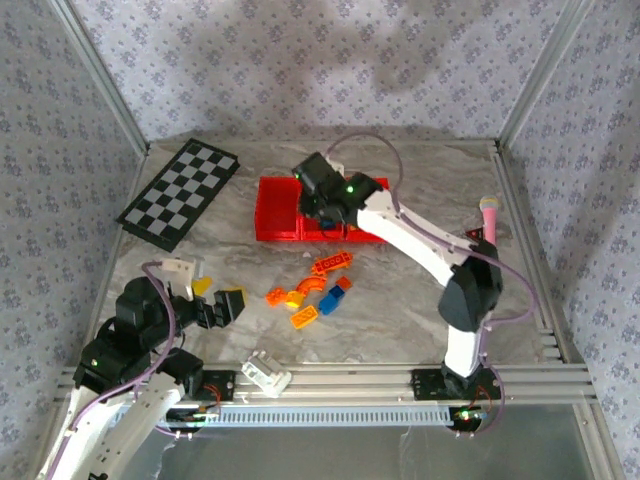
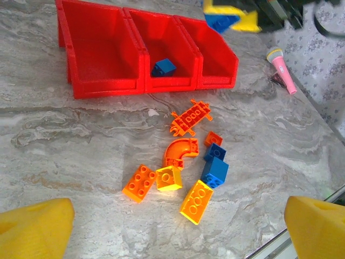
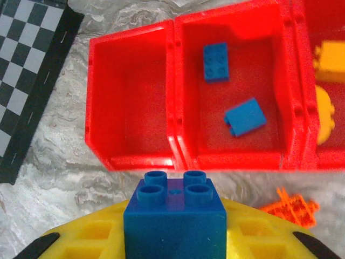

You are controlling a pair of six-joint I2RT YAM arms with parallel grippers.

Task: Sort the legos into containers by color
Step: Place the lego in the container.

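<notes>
From above, we find the right arm (image 1: 400,225) covering much of the middle and right compartments of the containers (image 1: 277,210), hiding their contents. In the right wrist view the studded blue brick (image 3: 174,221) between the yellow pads (image 3: 253,232) runs off the picture's bottom edge, and the right edge cuts a yellow lego (image 3: 330,62). In the left wrist view the middle compartment's near wall half hides a blue lego (image 2: 163,67).

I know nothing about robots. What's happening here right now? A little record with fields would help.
Right arm's fingers: shut on a blue brick, near the red bins
Left arm's fingers: open, empty
Left bin: empty
Middle bin: two blue bricks
Right bin: yellow pieces
Table: loose pile of orange, blue and yellow bricks
</notes>
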